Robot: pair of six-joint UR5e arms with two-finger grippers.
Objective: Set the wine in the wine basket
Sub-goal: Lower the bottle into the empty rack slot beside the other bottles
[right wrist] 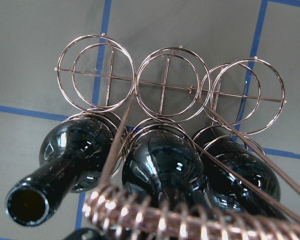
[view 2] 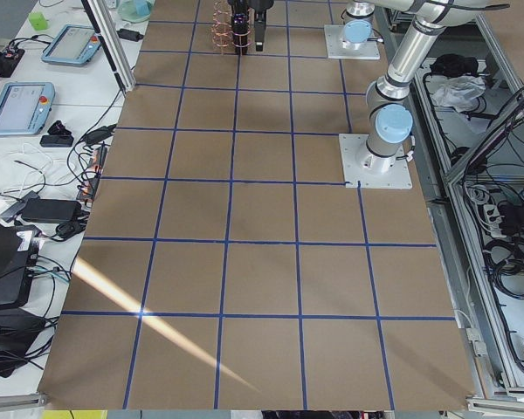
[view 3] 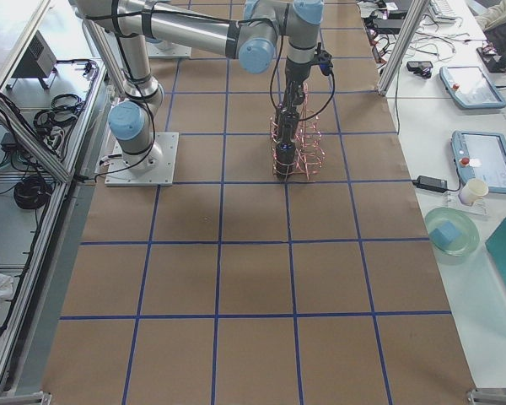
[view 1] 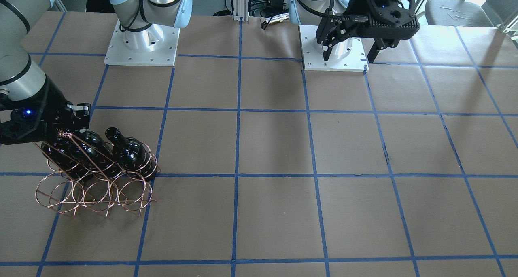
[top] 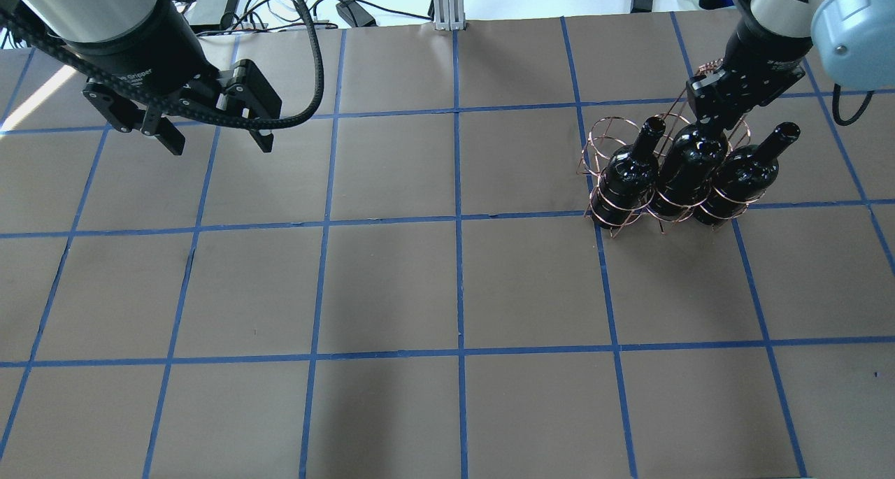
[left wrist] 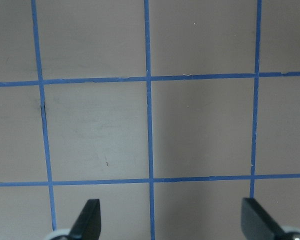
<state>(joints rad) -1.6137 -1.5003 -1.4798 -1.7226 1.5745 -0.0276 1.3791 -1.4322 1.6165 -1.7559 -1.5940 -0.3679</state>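
the wine bottle stands upright in the middle cell of the wire basket, in the row of cells nearer the robot, on the right half of the table. the right gripper sits directly over it, down at the top of its neck, so in the overhead view the neck and mouth are hidden under the gripper and only the glossy shoulder and body show below it. from the right wrist camera the neck runs up behind the basket's coiled handle, which crosses close in front of the lens. whether the fingers are pinching the neck or standing off it cannot be told. a second bottle fills the cell on the robot's left of the wine bottle, its open mouth plain in the wrist view, and a third bottle fills the cell on the other side; the three stand shoulder to shoulder. the left gripper hangs above the table's left half, well apart from the basket, fingers spread wide
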